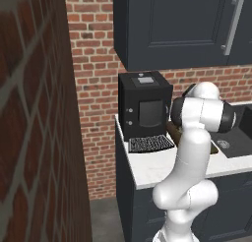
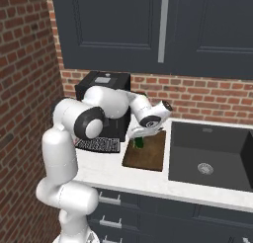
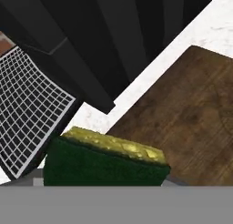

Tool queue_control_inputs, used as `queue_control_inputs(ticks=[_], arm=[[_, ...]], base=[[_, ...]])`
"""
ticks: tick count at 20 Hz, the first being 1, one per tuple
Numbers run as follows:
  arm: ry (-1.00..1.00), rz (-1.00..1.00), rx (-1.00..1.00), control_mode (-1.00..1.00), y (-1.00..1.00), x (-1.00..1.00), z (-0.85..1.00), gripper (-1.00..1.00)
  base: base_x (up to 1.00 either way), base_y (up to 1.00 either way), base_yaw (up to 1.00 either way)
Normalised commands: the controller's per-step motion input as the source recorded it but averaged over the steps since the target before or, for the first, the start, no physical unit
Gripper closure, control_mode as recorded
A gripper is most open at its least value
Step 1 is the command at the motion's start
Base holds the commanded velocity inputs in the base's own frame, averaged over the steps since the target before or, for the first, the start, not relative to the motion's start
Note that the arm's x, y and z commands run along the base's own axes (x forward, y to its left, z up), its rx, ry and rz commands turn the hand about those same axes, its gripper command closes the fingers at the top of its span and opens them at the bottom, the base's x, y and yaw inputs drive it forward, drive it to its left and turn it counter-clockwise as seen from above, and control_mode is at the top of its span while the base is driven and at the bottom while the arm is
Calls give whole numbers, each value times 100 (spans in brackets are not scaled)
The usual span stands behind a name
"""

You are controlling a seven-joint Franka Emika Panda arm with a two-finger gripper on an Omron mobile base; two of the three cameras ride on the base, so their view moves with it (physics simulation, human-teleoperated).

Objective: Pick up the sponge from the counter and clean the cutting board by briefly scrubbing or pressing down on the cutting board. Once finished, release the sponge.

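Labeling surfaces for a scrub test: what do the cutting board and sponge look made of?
Cutting board: apparently wood, dark brown with visible grain, matte. Sponge: seemingly foam, a porous yellow layer on a dark green scrub face.

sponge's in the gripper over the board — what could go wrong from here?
1. The sponge sits at the very bottom of the hand view, near the cutting board's edge; a press could land partly on the counter.
2. The gripper works close to the black coffee machine and its grid tray; a scrub stroke that way might bump them.
3. The sink lies just beyond the board; releasing on that side could drop the sponge in.
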Motion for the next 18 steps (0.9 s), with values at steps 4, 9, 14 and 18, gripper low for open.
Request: queue_control_inputs(ticks=[4, 9, 14, 18], arm=[[-1, 0, -2, -100, -72, 0, 0, 100], [0, 0, -12, -100, -48, -1, -6, 100], [0, 3, -17, -100, 0, -54, -31, 100], [0, 6, 0, -100, 3, -100, -37, 100]], base=[[0, 0, 0], [0, 0, 0], [0, 0, 0], [0, 0, 0]])
